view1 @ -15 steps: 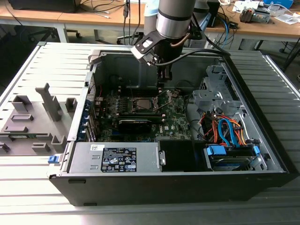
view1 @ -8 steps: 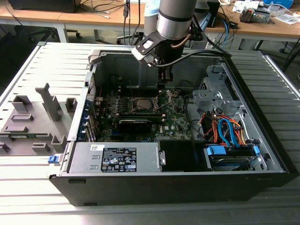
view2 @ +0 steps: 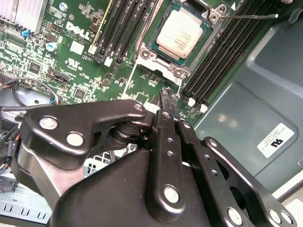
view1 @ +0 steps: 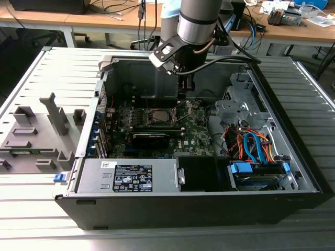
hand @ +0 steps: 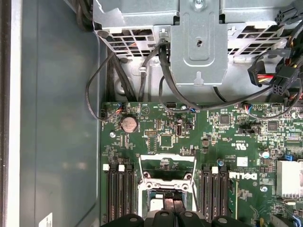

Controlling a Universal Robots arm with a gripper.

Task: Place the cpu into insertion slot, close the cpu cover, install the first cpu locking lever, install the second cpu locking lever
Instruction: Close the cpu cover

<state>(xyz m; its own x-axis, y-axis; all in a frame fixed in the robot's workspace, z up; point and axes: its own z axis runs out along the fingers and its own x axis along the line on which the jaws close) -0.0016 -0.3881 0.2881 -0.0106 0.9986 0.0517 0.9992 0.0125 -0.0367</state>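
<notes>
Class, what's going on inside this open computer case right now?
A robot arm's black gripper hangs inside the open black computer case, close beside the square metal-rimmed insertion slot on the green motherboard. The small square silvery-grey cpu already sits in that slot. The gripper's fingers are together, holding nothing. A thin wire locking lever sticks out from the slot's corner, seemingly unlatched.
</notes>
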